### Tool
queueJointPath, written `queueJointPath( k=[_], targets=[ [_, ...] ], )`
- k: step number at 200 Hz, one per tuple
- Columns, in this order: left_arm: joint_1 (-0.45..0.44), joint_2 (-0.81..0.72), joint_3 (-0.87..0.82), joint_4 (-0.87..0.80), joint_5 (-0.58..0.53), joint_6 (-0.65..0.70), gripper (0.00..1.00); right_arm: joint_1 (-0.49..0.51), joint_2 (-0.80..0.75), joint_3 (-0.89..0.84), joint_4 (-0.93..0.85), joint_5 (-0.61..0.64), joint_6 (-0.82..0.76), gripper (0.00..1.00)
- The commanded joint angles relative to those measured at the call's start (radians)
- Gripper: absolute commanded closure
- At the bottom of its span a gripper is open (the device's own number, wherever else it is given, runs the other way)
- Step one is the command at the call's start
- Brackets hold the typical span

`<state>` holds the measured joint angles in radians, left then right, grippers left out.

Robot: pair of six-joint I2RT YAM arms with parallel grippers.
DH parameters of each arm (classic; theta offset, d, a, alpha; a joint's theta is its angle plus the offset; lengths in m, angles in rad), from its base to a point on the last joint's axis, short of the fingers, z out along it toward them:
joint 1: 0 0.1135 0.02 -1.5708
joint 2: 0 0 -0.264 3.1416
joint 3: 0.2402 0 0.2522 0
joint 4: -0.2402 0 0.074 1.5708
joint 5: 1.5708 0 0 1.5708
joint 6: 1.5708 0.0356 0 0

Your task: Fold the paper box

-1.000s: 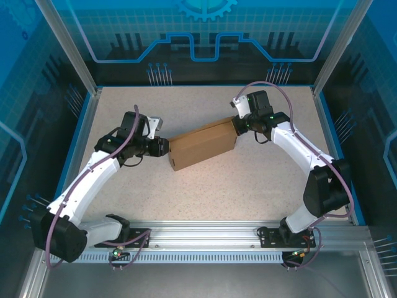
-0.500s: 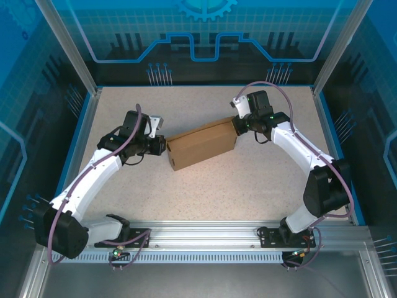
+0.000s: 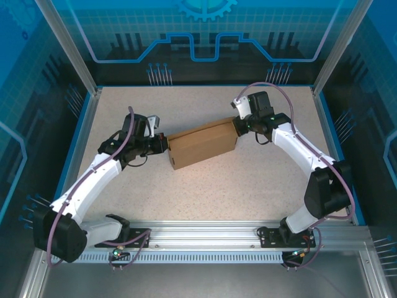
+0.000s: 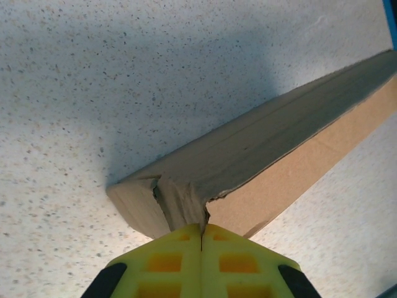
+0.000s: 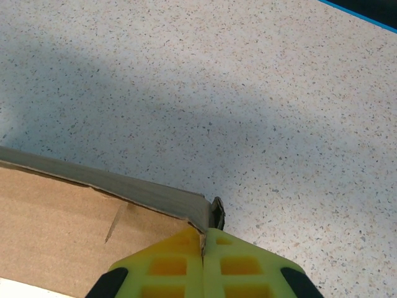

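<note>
paper box sits approx mid-table on the speckled tabletop. it's folded shut into a long brown block w/ flat top. lies at a slant: its l end is nearer the arm bases, r end farther back.

l gripper is at the box's l end, arm reaching in from the left side. on the left wrist cam the yellow pads are pressed tight together w/ just a thin seam btwn them. l gripper has a crumpled bit of cardboard at the box corner running right down into that seam, so it's pinching the box there. box stretches away up and to the right in that view, side wall in shadow.

r gripper is at the opposite, far r end. on the right wrist cam r gripper also has its pads squeezed together, and the box's thin top edge and corner meet the seam, nipped btwn the tips. tabletop beyond it is bare speckle w/ a blue border strip at the corner.
</note>
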<state>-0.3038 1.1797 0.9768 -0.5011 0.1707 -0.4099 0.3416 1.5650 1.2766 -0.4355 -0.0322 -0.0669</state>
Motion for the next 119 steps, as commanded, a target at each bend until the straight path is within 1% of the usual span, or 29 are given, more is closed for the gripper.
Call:
queueJointPath(
  k=[1,31,60,119],
  targets=[
    [-0.007,-0.030,-0.035,0.084,0.042,-0.119,1.00,0.016,-0.003,-0.034,-0.078,-0.029,0.006,0.94],
    [-0.007,-0.043,-0.062,0.133,0.038,-0.171,1.00,0.017,0.004,-0.034,-0.077,-0.031,0.007,0.94],
    [-0.007,-0.038,-0.076,0.174,0.058,-0.209,1.00,0.019,0.009,-0.037,-0.076,-0.031,0.007,0.94],
    [-0.008,-0.029,-0.109,0.191,0.043,-0.210,1.00,0.019,0.013,-0.048,-0.068,-0.029,0.012,0.94]
  ],
)
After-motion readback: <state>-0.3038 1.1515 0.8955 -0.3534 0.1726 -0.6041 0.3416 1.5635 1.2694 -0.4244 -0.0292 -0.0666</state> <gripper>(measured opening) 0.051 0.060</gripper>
